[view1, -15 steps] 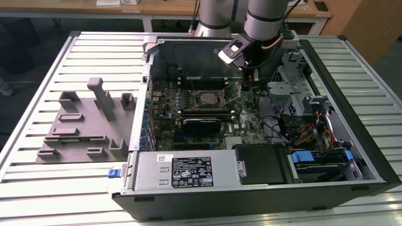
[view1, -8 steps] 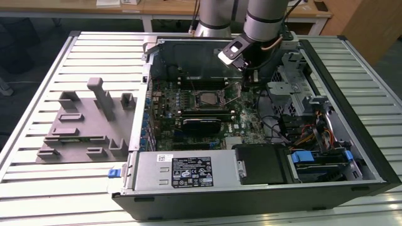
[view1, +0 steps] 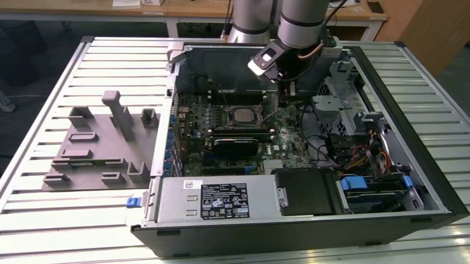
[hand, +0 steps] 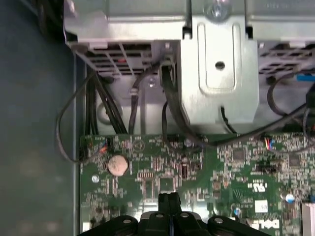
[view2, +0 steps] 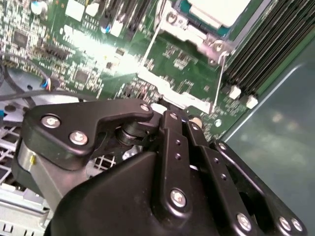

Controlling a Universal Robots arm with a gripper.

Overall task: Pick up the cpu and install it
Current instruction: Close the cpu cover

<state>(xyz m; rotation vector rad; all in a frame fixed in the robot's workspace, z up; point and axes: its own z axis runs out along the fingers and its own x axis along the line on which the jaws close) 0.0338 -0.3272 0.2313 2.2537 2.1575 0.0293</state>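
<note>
The cpu [view1: 242, 115] is a small flat square with a pale, dull-metal top. It lies flat inside the metal-framed socket [view2: 184, 29] near the middle of the green motherboard [hand: 236, 167]. In the second wrist view a corner of the cpu [view2: 219, 10] shows a smooth light plate with a thin teal edge around it, bordered by the socket's bright stamped steel and a thin wire lever. The gripper [view1: 285, 100] hangs inside the open computer case [view1: 294, 236], just to the exterior view's right of the cpu and clear of it. Its jaws are pressed together with nothing between them. In the first wrist view the two narrow black fingertips of the gripper [hand: 170, 199] meet along a thin seam just above the board. In the second wrist view the gripper [view2: 167, 115] is matte black linkage bars dotted with shiny screw heads. Long dark memory slots [view2: 261, 49] with white clips run beside the socket. A round silvery coin battery [hand: 118, 164] sits on the board near the fingertips, and black cables [hand: 98, 108] loop up from the board toward a folded sheet-metal drive cage [hand: 219, 73]. A boxy grey power supply [view1: 213, 201] fills the near end of the case. The case rests on a ribbed, slatted metal table [view1: 66, 220], where a set of matte grey plastic blocks [view1: 96, 148] stands at the exterior view's left.
</note>
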